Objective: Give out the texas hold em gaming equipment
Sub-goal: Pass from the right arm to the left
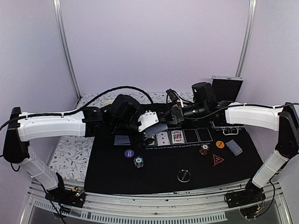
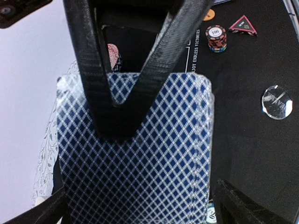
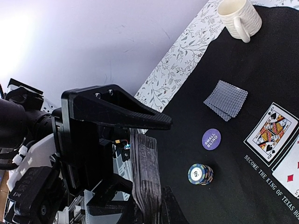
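Note:
A thick deck of blue-checked playing cards [image 1: 156, 129] [image 2: 140, 177] [image 3: 147, 177] hangs above the black mat [image 1: 159, 177]. My right gripper [image 1: 164, 125] [image 3: 145, 205] is shut on it, one finger [image 2: 117, 93] across the top card's back. My left gripper [image 1: 153, 127] [image 2: 140, 210] stands open, a jaw on either side of the deck. Three face-up cards [image 1: 169, 136] lie in the printed row. Face-down cards [image 1: 122, 140] [image 3: 225, 99], a purple disc [image 1: 129, 153] [image 3: 211, 138] and a chip stack [image 1: 138, 161] [image 3: 201, 174] lie left.
On the right lie a chip stack [image 1: 204, 150] [image 2: 216, 38], an orange disc [image 1: 220, 144], a red-edged triangle [image 1: 218, 160] [image 2: 243, 24] and face-down cards [image 1: 235, 147]. A clear disc [image 1: 184, 176] [image 2: 277, 102] sits near the front. A cream mug [image 3: 240, 17] and an open case [image 1: 226, 86] stand behind.

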{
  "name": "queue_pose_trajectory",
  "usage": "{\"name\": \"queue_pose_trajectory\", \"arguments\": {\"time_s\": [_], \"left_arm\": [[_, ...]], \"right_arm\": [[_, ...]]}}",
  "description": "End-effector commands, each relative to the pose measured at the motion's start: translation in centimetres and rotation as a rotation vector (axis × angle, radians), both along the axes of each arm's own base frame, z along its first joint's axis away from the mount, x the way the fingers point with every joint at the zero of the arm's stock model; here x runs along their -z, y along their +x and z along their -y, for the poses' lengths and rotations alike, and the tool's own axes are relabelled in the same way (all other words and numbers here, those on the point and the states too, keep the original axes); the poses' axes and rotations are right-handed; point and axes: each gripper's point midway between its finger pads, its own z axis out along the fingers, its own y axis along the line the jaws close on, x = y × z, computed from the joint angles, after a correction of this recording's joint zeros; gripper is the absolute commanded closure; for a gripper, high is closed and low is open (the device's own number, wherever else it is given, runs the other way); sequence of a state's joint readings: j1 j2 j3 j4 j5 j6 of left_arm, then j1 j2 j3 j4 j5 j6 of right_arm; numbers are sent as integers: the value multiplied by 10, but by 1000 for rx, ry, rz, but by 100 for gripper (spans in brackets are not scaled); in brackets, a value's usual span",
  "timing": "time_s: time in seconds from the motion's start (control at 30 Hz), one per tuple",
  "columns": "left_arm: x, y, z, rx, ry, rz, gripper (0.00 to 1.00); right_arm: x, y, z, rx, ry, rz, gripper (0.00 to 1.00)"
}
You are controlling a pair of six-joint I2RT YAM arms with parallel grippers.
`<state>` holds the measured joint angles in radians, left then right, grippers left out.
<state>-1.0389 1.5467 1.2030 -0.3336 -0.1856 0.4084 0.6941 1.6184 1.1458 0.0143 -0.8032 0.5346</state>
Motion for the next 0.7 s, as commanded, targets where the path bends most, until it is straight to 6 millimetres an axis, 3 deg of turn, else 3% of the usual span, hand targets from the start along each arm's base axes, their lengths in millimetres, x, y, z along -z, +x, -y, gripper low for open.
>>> {"name": "queue_pose_trajectory", "arguments": {"time_s": [0.0, 0.2, 0.5, 0.67], "left_arm": [[2, 12, -2, -39, -15, 12, 3], [4, 14, -3, -44, -37, -29, 14], [0, 12, -2, -25, -71, -55, 17], [-1, 12, -5, -31, -71, -51, 29]], "right_arm": [[-16, 2, -11, -21, 43, 33, 98], [-9, 0, -13, -36, 35, 12, 98], [-9, -10, -19, -72, 27, 11, 98], [-2, -12, -18, -82, 10, 2, 98]]}}
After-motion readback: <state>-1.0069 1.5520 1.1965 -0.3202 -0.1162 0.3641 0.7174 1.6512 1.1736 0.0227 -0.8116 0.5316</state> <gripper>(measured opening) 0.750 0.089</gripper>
